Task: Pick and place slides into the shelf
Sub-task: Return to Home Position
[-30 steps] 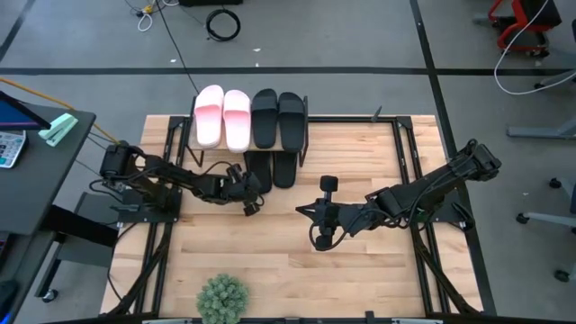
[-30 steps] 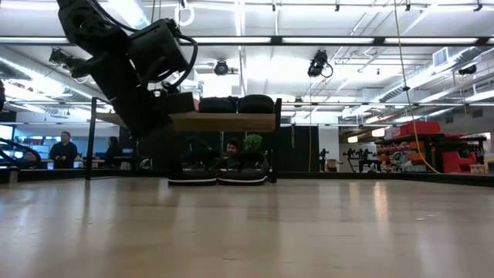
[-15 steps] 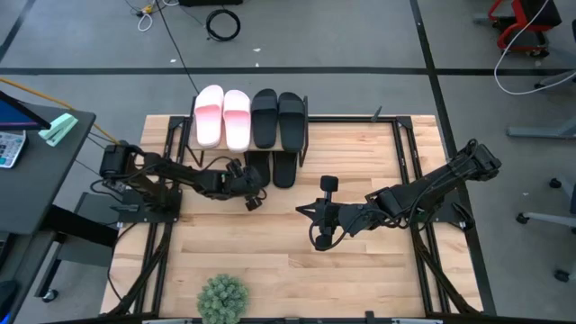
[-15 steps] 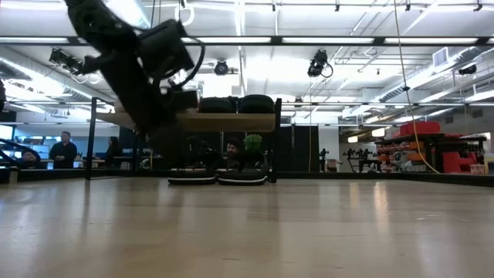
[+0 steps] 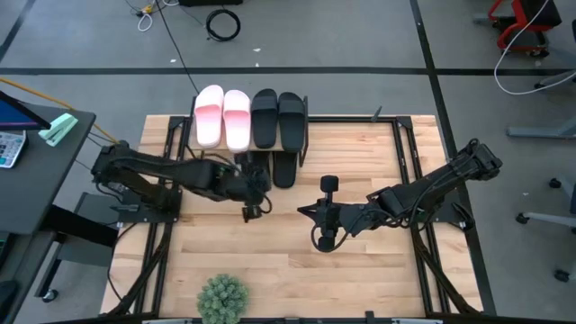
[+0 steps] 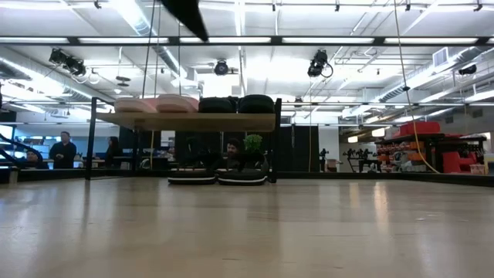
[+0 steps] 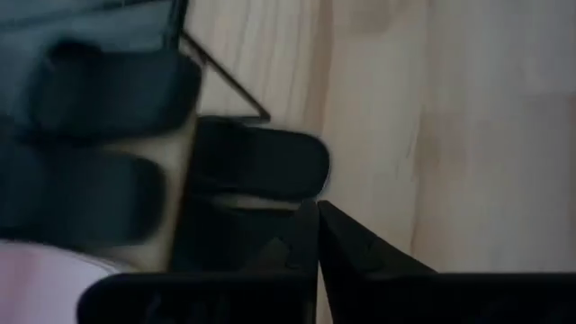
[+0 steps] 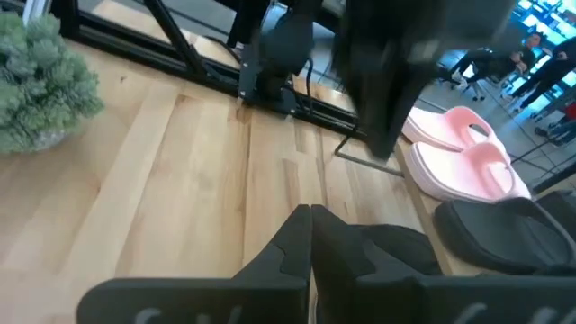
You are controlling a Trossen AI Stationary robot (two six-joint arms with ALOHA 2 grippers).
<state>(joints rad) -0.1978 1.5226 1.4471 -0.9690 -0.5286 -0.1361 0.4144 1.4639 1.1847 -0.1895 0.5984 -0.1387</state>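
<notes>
- Since a second ago, your left gripper has risen away from the shelf; fingers pressed together.
- Your right gripper hovers mid-table, fingers pressed together.
- Slides: pink pair and black pair on top; thin black pair beneath.

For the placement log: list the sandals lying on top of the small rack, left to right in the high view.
Outer pale pink wide-strap slide → inner pale pink wide-strap slide → inner black wide-strap slide → outer black wide-strap slide.
</notes>
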